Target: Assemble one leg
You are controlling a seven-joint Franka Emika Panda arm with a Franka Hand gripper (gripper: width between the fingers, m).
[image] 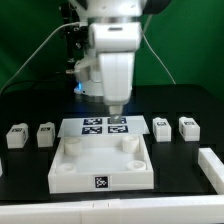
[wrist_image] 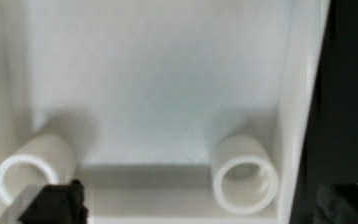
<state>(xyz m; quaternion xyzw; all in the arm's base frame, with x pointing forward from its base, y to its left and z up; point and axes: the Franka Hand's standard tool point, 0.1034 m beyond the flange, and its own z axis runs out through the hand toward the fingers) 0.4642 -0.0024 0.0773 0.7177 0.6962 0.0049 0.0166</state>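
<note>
Four small white legs stand on the black table, two at the exterior view's left (image: 15, 135) (image: 45, 133) and two at its right (image: 161, 127) (image: 188, 126). The wide white square plate (image: 95, 168) lies in the middle with round sockets at its corners. My gripper (image: 116, 111) hangs over the plate's far edge, near the marker board (image: 95, 125). In the wrist view the gripper (wrist_image: 197, 205) is open and empty, with its dark fingers (wrist_image: 51, 203) wide apart. Below it are the plate's floor (wrist_image: 158, 90) and two round sockets (wrist_image: 34, 165) (wrist_image: 247, 172). No leg shows in the wrist view.
A long white block (image: 211, 166) lies at the exterior view's right front. A green wall stands behind the table. Cables hang behind the arm.
</note>
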